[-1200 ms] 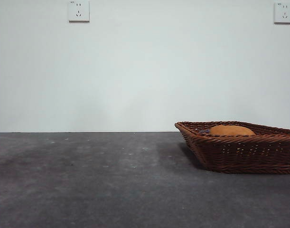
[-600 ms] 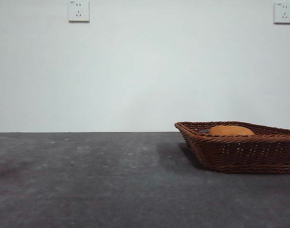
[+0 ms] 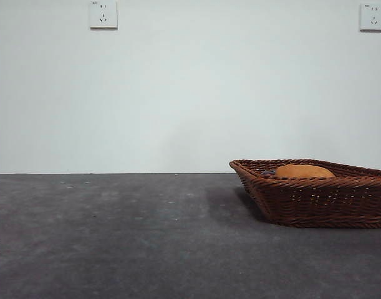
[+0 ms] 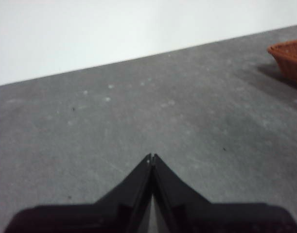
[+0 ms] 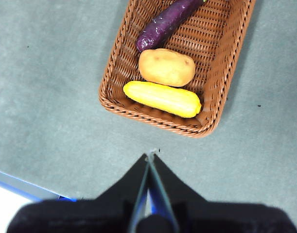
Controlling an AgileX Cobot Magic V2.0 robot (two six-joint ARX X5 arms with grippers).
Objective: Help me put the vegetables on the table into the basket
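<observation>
basket: sits below and just ahead of the right gripper, off its tips, not touching.
eggplant: in the basket, farthest from the right gripper, long axis slanted along the basket's length.
potato: in the basket, middle, touching or nearly touching the eggplant's end.
corn: in the basket, nearest the right gripper, long axis lying across the line of the jaws, against the near wall.
right gripper: high over the table, jaws closed together, holding nothing.
left gripper: low over bare table, jaws pressed together, empty; only a corner of the basket shows well off to one side of it.
nearer arm: right, clearly.
front view: only the potato's top shows over the basket rim; a dark bit beside it is probably the eggplant, hard to tell.
loose vegetables on table: none visible in any view.
judgement: task looks done; no pick direction left to work out, right arm seems parked, left still moving.
</observation>
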